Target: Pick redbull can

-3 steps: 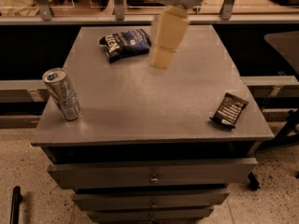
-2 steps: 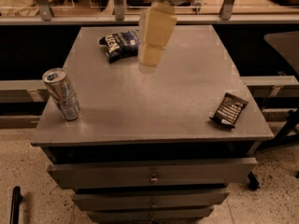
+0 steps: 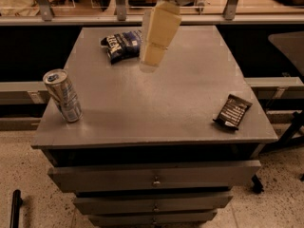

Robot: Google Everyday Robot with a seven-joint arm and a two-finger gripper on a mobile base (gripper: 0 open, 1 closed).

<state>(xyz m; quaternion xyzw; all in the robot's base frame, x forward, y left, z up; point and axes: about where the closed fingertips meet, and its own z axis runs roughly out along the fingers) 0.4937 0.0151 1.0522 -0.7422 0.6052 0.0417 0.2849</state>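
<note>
— What has changed?

— The end effector (image 3: 151, 61) has swung left across the back of the bench (image 3: 171, 99) over the last second. It hangs from the top of the view, now overlapping the right edge of the snack bag (image 3: 118, 45). Most of that shift came early; since then it has hardly moved.

— Apart or together?

— I cannot tell.

— And the can?

— The can (image 3: 62, 96) stands untouched near the front left corner, well apart from the end effector. So I judge this as the approach only: the move is toward the can's side, but it must travel further left, forward and down before any grasp.

— Anything in the way?

— The bag sits at the back, off the likely path. The bar wrapper (image 3: 232, 111) lies near the right edge, well clear.

— The surroundings?

— The bench is grey and matt, with drawers (image 3: 154, 175) below. The floor (image 3: 28, 179) is speckled. A rail (image 3: 266, 19) runs behind, and a dark table (image 3: 290, 44) stands to the right.
</note>
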